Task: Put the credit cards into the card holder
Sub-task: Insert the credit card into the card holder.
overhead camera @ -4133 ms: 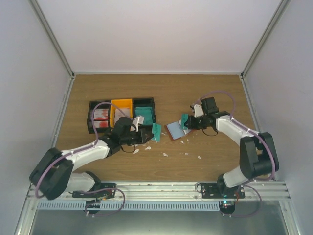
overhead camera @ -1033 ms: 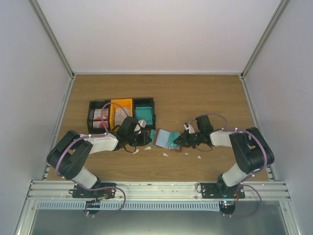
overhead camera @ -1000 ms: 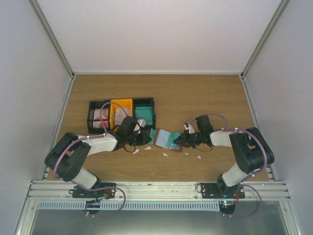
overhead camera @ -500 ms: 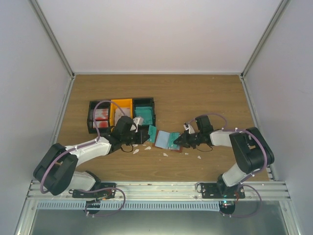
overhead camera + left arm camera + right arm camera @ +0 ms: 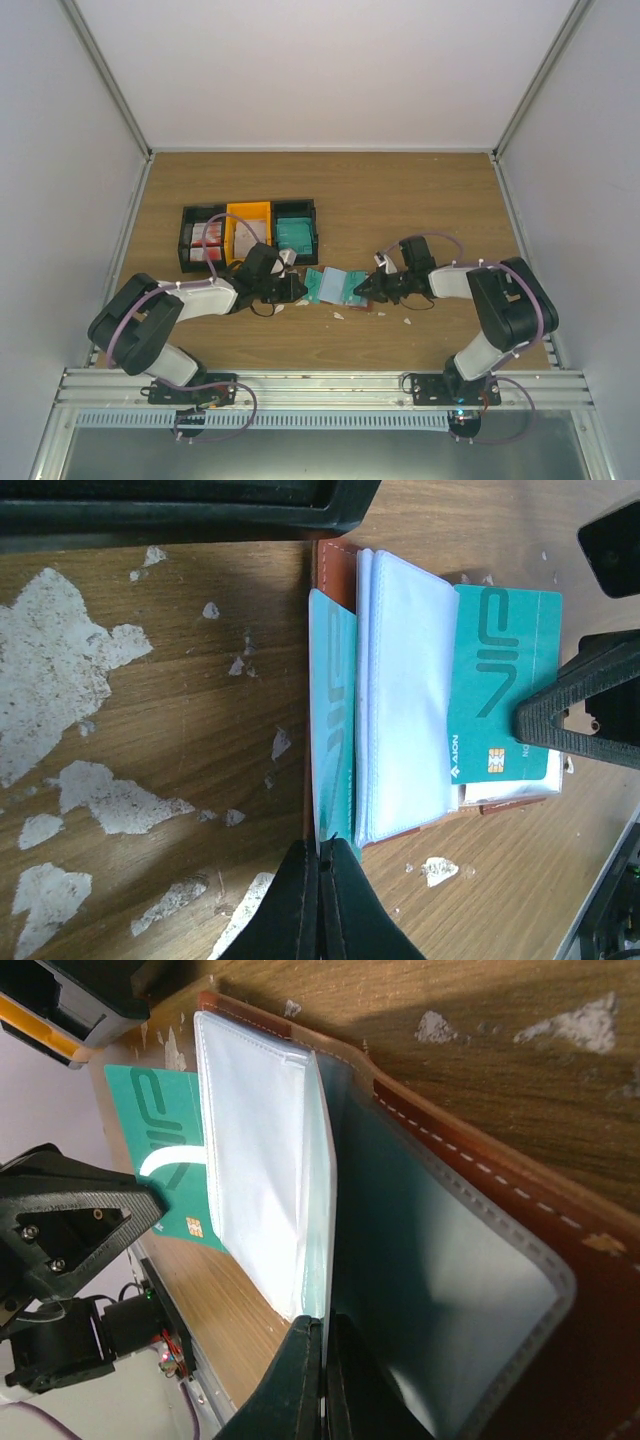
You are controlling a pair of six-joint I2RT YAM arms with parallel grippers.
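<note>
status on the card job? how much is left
Done: the card holder lies open. In hand: the left gripper is shut on a teal card at one side of the holder, and the right gripper is shut on a second teal card at the other side. Neither is released; full seating can't be confirmed. Left: the bins hold more cards, red ones and teal ones.

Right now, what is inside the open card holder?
Inside the card holder: a stack of clear pockets, flanked by a teal card showing its chip and a second teal card. Anything between the pockets is covered.
</note>
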